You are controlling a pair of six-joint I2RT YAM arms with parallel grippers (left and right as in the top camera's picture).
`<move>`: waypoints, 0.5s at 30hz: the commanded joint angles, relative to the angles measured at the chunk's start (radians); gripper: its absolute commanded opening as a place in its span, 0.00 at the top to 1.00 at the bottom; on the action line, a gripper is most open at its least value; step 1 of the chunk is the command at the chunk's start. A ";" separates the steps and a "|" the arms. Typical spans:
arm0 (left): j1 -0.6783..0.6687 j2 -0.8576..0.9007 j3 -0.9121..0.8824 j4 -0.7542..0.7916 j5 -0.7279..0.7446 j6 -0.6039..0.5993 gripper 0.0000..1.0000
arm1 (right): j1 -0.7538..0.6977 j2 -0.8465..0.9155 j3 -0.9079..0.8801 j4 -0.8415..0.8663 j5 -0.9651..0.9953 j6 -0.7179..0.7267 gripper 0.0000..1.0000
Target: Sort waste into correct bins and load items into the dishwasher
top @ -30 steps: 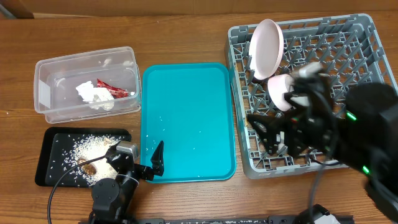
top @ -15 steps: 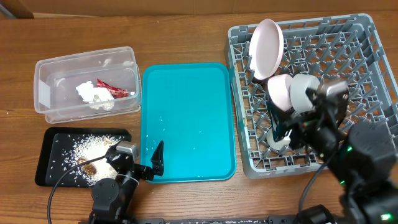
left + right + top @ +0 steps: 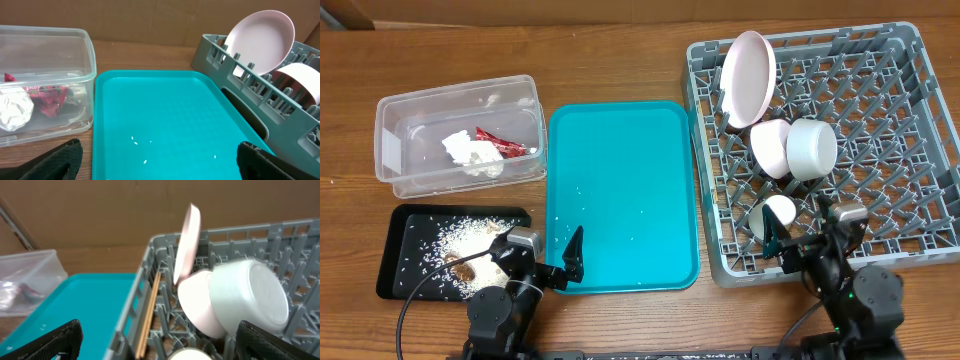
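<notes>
The grey dish rack (image 3: 900, 120) holds the upright pale plate (image 3: 748, 72), the pink bowl (image 3: 769, 148), the white bowl (image 3: 813, 148) and the small white cup (image 3: 779, 213). The chopsticks (image 3: 150, 307) lie along the rack's left wall. The clear tub (image 3: 390, 105) holds the white napkin (image 3: 468, 152) and the red wrapper (image 3: 502, 142). Rice and brown scraps (image 3: 470, 240) lie in the black tray (image 3: 410, 272). My left gripper (image 3: 535, 255) is open and empty at the teal tray's front edge. My right gripper (image 3: 807, 240) is open and empty at the rack's front edge, near the cup.
The teal serving tray (image 3: 620, 190) lies between the bins and the rack, with a few loose rice grains (image 3: 135, 142) on it. Bare wooden table runs along the back and the front edge.
My right arm has drawn back from over the rack to its front edge. The white bowl stays in the rack beside the pink bowl. The left arm has not moved.
</notes>
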 commanded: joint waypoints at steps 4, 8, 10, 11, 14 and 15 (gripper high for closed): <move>0.004 -0.010 -0.003 0.000 0.001 0.016 0.00 | -0.015 -0.196 -0.205 0.100 -0.027 0.003 0.00; 0.004 -0.010 -0.003 0.000 0.002 0.015 0.00 | -0.015 -0.192 -0.222 0.136 -0.024 0.004 0.00; 0.004 -0.010 -0.003 0.000 0.001 0.016 0.00 | -0.015 -0.192 -0.222 0.136 -0.024 0.004 0.00; 0.004 -0.010 -0.003 0.000 0.001 0.016 0.00 | -0.015 -0.192 -0.222 0.136 -0.024 0.004 0.00; 0.004 -0.010 -0.003 0.000 0.002 0.016 0.00 | -0.015 -0.192 -0.222 0.135 -0.024 0.004 0.00; 0.004 -0.010 -0.003 0.000 0.002 0.016 0.00 | -0.015 -0.192 -0.222 0.135 -0.024 0.004 0.00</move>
